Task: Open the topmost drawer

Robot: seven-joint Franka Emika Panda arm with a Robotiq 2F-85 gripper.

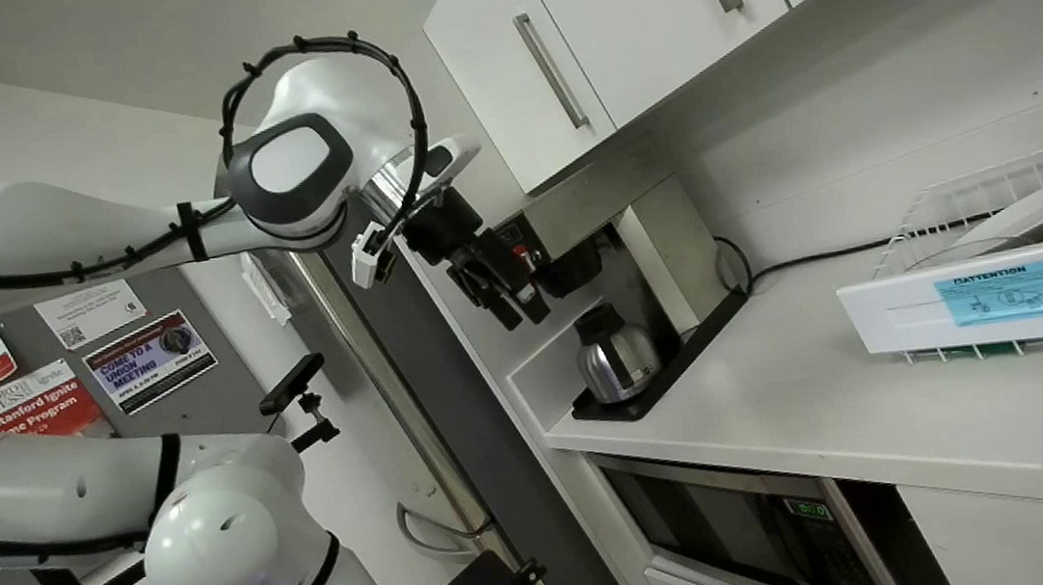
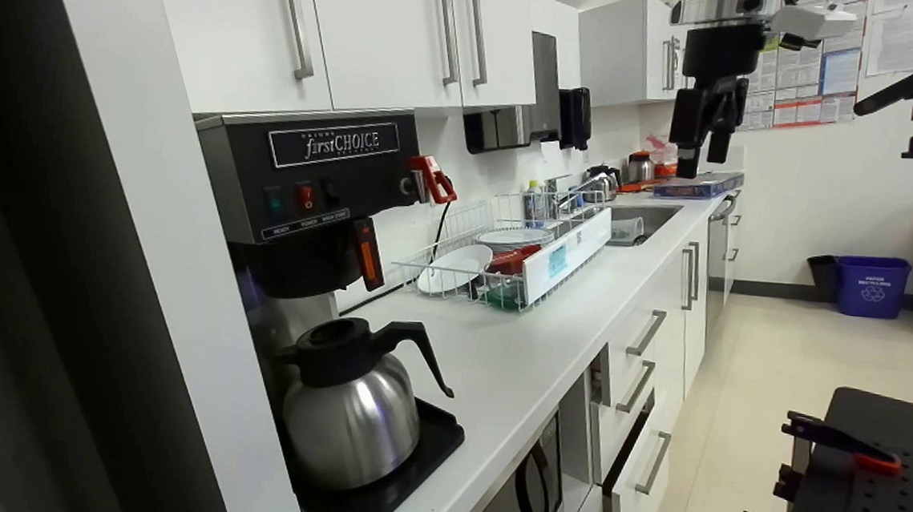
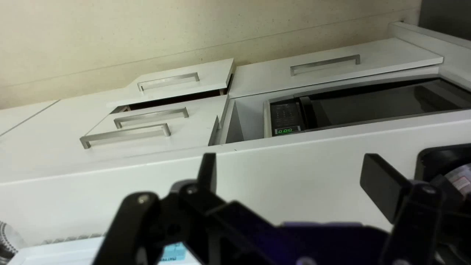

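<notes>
Nearest in the wrist view, the tool (image 3: 292,178) has its jaws wide apart with nothing between them, presumably to leave room for a grasp. It hangs higher than the worktop (image 3: 81,202), apparently touching nothing. Directly under the worktop's front edge is the topmost drawer (image 3: 154,143), its bar handle (image 3: 125,133) clear of the tool; whether its front sits fully home is hard to tell. A lower drawer (image 3: 176,87) stands partly pulled out. Farther off, in an exterior view, the carafe (image 2: 352,425) stands on the black tray (image 2: 431,451) of the coffee maker (image 2: 316,190), likely to catch the brew.
</notes>
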